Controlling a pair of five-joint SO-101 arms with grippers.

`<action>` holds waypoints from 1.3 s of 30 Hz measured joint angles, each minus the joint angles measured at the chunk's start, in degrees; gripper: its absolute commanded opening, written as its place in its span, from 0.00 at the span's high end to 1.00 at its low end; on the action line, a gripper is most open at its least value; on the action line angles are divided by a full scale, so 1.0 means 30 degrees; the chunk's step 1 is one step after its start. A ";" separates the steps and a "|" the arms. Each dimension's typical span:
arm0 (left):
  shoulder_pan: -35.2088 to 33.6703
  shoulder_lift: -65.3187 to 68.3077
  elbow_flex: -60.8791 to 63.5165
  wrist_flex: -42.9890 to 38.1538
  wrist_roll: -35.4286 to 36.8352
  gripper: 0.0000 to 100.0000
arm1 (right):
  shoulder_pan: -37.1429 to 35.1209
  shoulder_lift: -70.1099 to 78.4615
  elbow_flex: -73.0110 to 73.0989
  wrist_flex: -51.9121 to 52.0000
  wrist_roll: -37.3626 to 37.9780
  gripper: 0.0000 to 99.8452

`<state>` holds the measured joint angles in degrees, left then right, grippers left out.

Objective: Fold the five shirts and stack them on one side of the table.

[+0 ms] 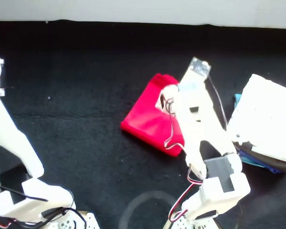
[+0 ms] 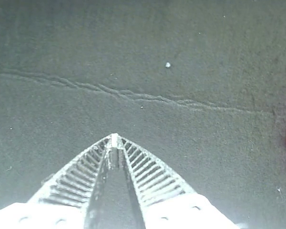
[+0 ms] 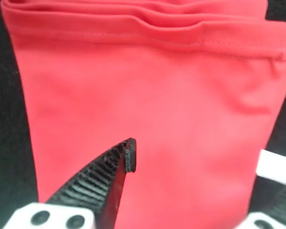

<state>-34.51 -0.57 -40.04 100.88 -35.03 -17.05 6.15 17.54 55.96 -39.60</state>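
Rt fingers (image 3: 126,157) spread over red shirt (image 3: 148,86); high view adds shirt stack (image 1: 269,114).

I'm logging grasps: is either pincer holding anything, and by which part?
Nothing is held. The left pincer is shut empty above the black table; the right pincer is open over the folded red shirt, gripping none of it.

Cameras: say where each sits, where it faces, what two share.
High view: above the table, looking down; both white arms show.
Left wrist view: on left arm, facing black table; shut end effector shows.
Right wrist view: on right arm, facing red shirt; one black finger shows.
Shared: high and right wrist views see the red shirt.
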 measured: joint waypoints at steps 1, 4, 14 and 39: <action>-0.0117 -0.0088 0.0000 0.0000 0.0000 0.99 | 0.0029 0.0000 0.0703 -0.0908 0.0000 0.55; -0.0410 -0.0176 0.0000 0.0000 0.0000 0.99 | -0.0029 0.0000 0.2608 -0.3194 0.0000 0.55; -0.0703 -0.0176 0.0000 0.0000 0.0000 0.99 | 0.0059 0.1319 0.4161 -0.4689 0.0088 0.89; -0.0733 -0.1084 0.0000 0.0000 0.0000 0.99 | 0.1905 -0.7619 0.1319 0.3810 1.0344 0.99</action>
<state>-36.70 -3.82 -40.04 100.88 -35.03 -11.34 -16.70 21.49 67.38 -8.57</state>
